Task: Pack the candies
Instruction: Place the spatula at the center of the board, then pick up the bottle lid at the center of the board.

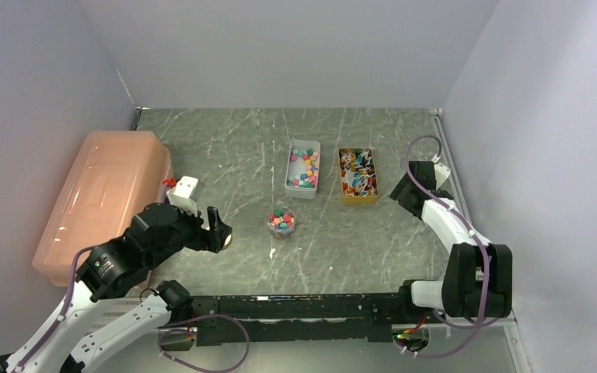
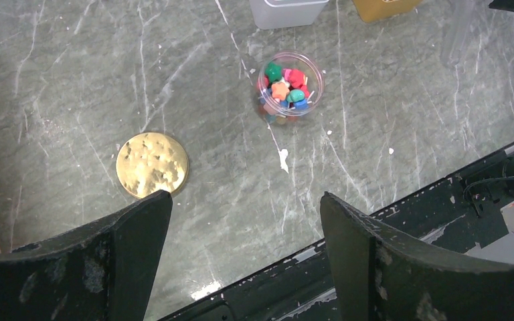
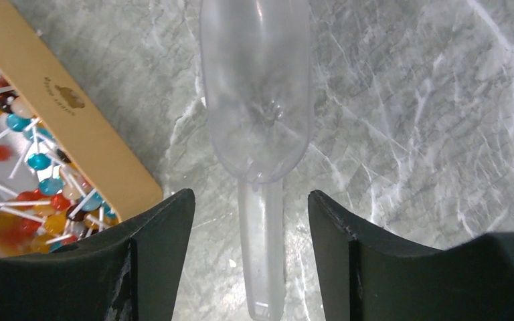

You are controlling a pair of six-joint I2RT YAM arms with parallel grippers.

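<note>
The grey table (image 1: 233, 148) carries a pink bin (image 1: 101, 194) at the left of the top view. A white tray (image 1: 300, 191) and a tan box (image 1: 357, 200) stand side by side at upper centre. My right gripper (image 3: 251, 200) hangs slack and spread over a clear scoop (image 3: 254, 100). The scoop's long axis runs up and down the wrist frame, and its handle lies in the gap between my fingers, gripped by neither. The jar (image 2: 314, 93) stands upright at the centre of the table, uncapped and heaped with candies (image 2: 284, 88); more lie in the tray.

My left gripper (image 2: 244, 204) is spread wide too and holds nothing. The gold lid (image 2: 152, 164) lies flat at the lower left of its wrist view, just off my left fingertip. The jar sits well apart from the lid, toward upper centre. I judge capping is probably next, though the scoop could be. The left arm is the nearer to lid and jar, so I must shift left, then carry the lid up and right.
</note>
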